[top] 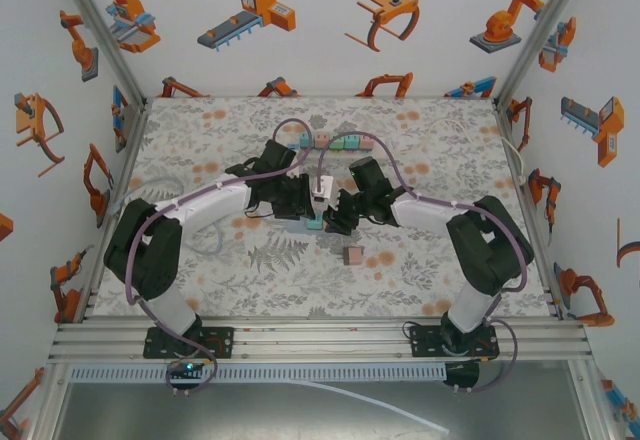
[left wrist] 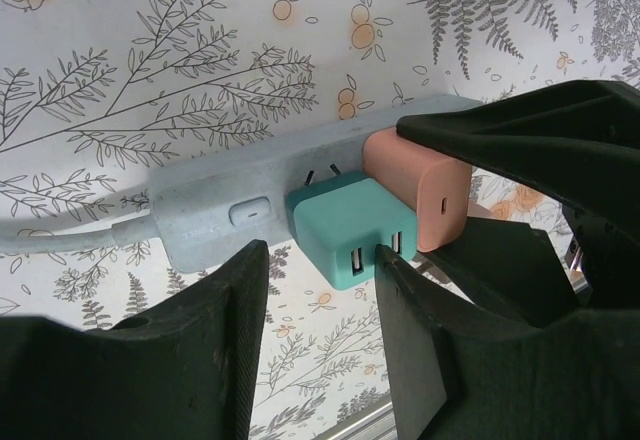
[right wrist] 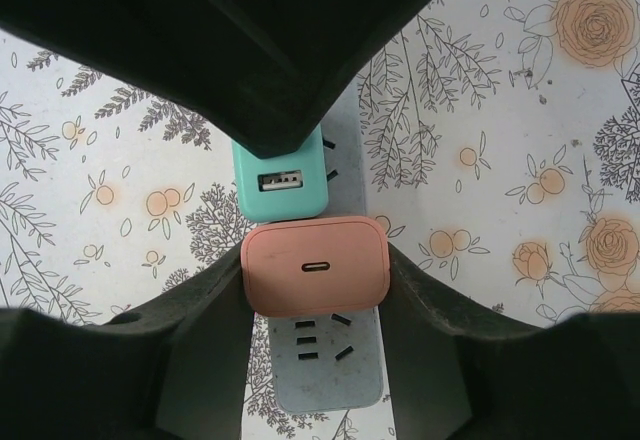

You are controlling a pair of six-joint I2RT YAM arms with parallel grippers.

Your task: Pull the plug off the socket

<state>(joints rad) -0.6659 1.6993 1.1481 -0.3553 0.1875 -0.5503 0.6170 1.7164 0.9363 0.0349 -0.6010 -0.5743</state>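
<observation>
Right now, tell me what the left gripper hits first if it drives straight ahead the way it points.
The teal charger, on the grey power strip, lies dead ahead of the left gripper, right at its tips. Depth is unclear; one finger may already touch it.

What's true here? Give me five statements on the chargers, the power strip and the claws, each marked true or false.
1. The right claw has its fingers on either side of the pink charger. True.
2. A cable is plugged into the teal charger. False: its ports are empty.
3. The power strip is black. False: it is light grey.
4. The pink charger sits right next to the strip's switch. False: the teal charger sits between them.
5. A small brown block lies on the table, apart from the strip. True.
</observation>
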